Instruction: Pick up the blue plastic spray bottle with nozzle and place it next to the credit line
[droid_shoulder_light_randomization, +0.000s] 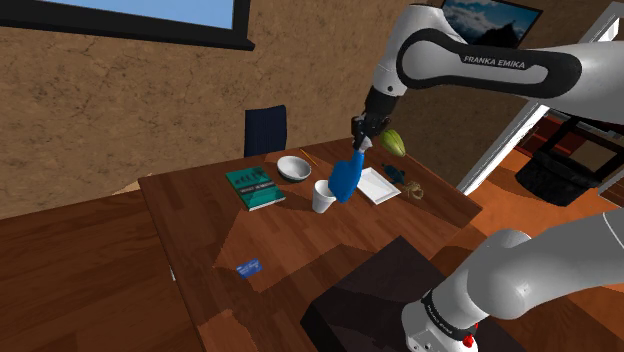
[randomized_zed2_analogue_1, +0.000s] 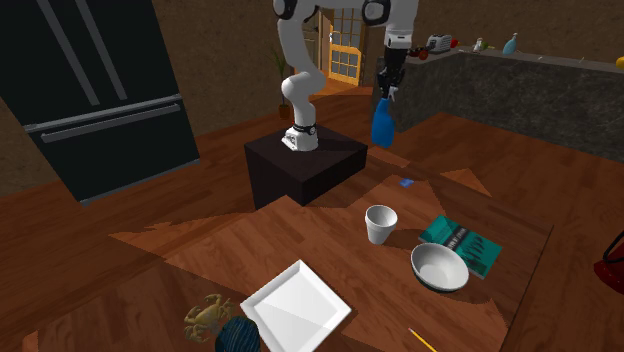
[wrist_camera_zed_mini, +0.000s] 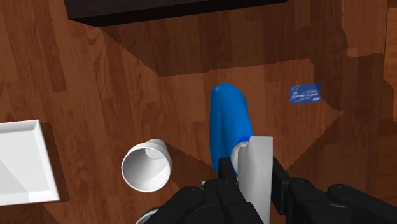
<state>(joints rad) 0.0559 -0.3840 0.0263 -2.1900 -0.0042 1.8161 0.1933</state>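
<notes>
Table (droid_shoulder_light_randomization: 200, 235): wooden top across the middle of the shoulder view; everything below rests on it or hangs over it.
Spray bottle (droid_shoulder_light_randomization: 344, 178): blue body, white head; hanging clear of the table, just right of centre, its body slanting down from my fingers toward the cup (droid_shoulder_light_randomization: 323, 196).
My gripper (droid_shoulder_light_randomization: 362, 140): pinching the bottle's white head, one finger on each side.
Credit card (droid_shoulder_light_randomization: 249, 267): small and blue, lying flat near the table's lower edge, lower left of centre, well apart from the bottle.
Step in hand: the carry to the card. In my judgement I should hold the pinch firm, since the body hangs below it and may swing, pass above the cup, and come down beside the card, not on it. I should let go only once the base stands on the wood.
Count, largest first: one table, one stand (droid_shoulder_light_randomization: 370, 300), one chair (droid_shoulder_light_randomization: 265, 130), one book (droid_shoulder_light_randomization: 254, 187), one plate (droid_shoulder_light_randomization: 379, 185), one bowl (droid_shoulder_light_randomization: 293, 167), one bottle, one cup, one crab figure (randomized_zed2_analogue_1: 207, 317), one dark blue-green ball, one card, one pencil (randomized_zed2_analogue_1: 422, 340).
</notes>
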